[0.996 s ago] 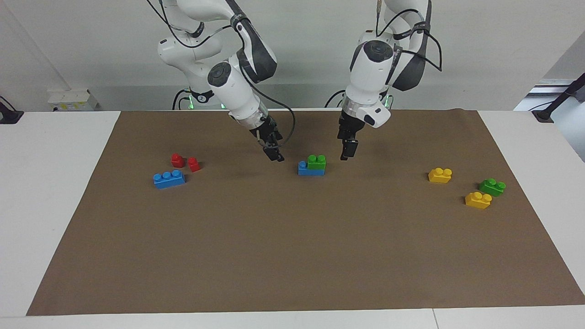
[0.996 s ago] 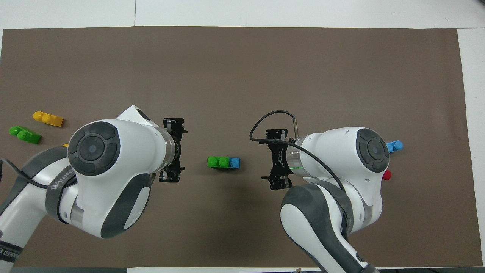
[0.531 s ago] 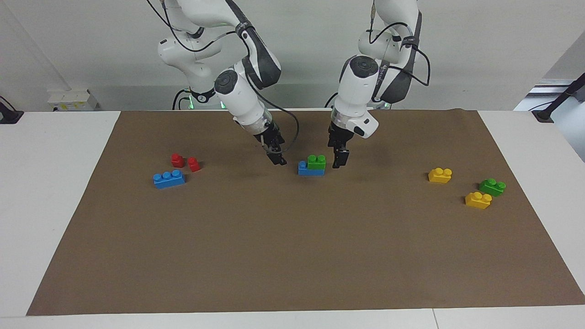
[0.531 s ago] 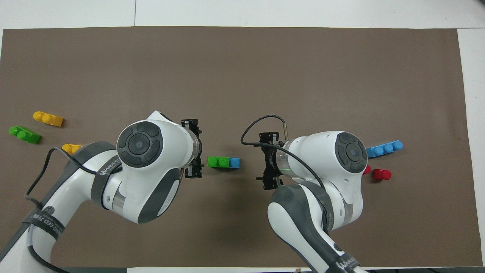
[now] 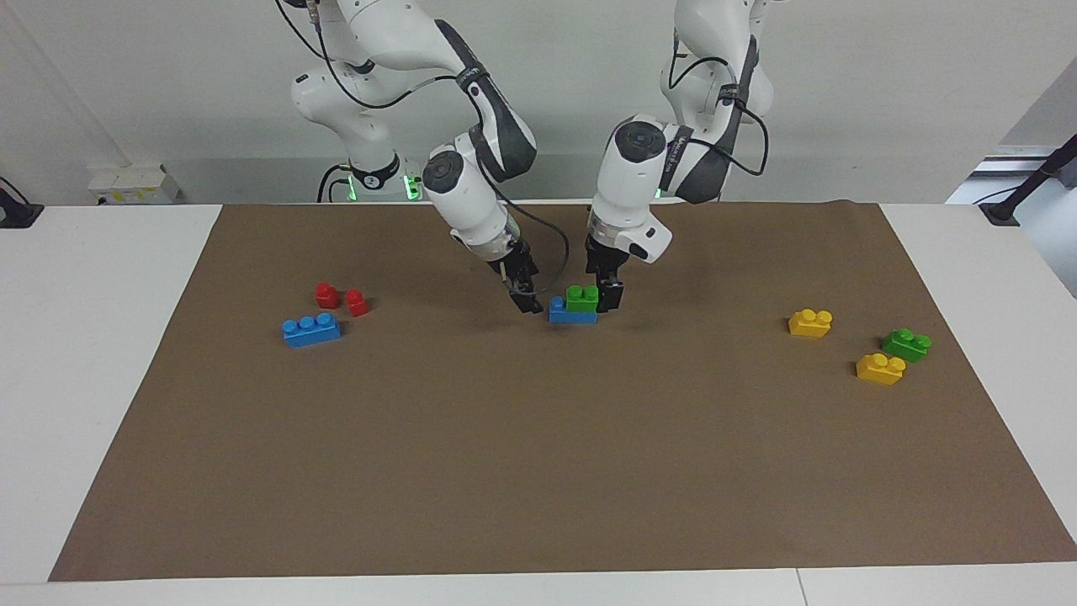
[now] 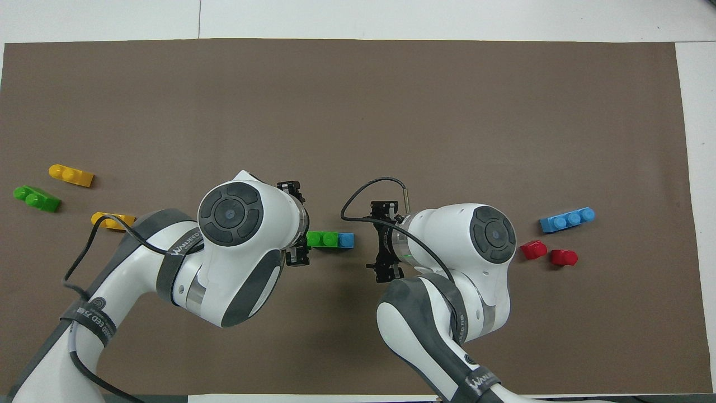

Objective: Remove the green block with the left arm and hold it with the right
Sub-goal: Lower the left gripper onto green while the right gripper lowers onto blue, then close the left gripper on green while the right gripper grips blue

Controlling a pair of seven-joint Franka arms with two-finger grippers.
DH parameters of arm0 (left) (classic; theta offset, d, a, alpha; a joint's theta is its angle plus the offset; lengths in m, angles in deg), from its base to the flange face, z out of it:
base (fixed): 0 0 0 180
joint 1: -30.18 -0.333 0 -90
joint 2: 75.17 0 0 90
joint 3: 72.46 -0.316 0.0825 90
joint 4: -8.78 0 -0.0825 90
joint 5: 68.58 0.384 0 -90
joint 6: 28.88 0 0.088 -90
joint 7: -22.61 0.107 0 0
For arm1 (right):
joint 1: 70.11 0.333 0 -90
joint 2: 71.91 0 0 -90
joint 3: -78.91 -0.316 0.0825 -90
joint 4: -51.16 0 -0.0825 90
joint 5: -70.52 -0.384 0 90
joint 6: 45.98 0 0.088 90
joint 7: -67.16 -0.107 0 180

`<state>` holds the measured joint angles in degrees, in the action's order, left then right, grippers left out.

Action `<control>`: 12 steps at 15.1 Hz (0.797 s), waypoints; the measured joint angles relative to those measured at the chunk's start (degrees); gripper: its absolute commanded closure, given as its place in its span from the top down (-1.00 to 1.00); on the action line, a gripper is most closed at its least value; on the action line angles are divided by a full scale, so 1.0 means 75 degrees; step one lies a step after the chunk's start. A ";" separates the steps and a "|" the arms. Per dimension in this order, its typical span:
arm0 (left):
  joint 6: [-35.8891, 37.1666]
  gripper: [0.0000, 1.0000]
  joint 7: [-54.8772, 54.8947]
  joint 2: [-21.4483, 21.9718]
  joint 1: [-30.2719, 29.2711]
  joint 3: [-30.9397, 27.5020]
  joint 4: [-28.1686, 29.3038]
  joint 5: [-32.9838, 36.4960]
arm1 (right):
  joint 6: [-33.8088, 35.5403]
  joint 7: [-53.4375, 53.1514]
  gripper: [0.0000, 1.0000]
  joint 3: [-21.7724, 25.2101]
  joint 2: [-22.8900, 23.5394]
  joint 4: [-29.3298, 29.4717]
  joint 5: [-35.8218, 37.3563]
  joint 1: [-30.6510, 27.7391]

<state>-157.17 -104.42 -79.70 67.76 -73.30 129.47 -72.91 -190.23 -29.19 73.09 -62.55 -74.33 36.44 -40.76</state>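
A green block (image 5: 582, 298) sits stacked on a blue brick (image 5: 565, 313) in the middle of the brown mat; both also show in the overhead view, the green block (image 6: 323, 239) and the blue brick (image 6: 347, 239). My left gripper (image 5: 609, 296) is still above the height of the stack, at its end toward the left arm, open. My right gripper (image 5: 528, 301) is still above the height of the stack's other end, open and empty. A second green block (image 5: 906, 344) lies toward the left arm's end of the table.
Two yellow bricks (image 5: 810, 322) (image 5: 880, 369) lie by the second green block. A blue three-stud brick (image 5: 311, 329) and two red pieces (image 5: 326, 295) (image 5: 357, 302) lie toward the right arm's end. The brown mat (image 5: 538, 471) covers the table.
Both grippers have come down and closed in on the stack from its two ends. The bricks have not moved.
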 measured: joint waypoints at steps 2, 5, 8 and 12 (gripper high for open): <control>-0.0012 1.00 -0.0051 -0.0002 0.0048 -0.0010 0.0069 0.0000 | -0.0135 0.0060 1.00 0.0002 0.0095 0.0000 -0.0136 0.0044; -0.0228 1.00 -0.0194 -0.0006 0.0090 -0.0010 0.0258 0.0000 | -0.0453 0.0062 1.00 -0.0001 0.0288 -0.0003 -0.0213 0.0232; -0.0487 1.00 -0.0308 -0.0031 0.0126 -0.0018 0.0378 0.0000 | -0.0809 0.0063 1.00 -0.0003 0.0518 -0.0001 -0.0423 0.0422; -0.0620 1.00 -0.0331 -0.0048 0.0148 -0.0019 0.0506 0.0000 | -0.1082 0.0063 1.00 -0.0004 0.0664 0.0001 -0.0465 0.0487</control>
<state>-161.82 -106.90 -80.06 68.87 -73.44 133.26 -72.91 -198.34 -28.72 73.06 -57.57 -74.32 32.95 -37.10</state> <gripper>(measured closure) 0.000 0.000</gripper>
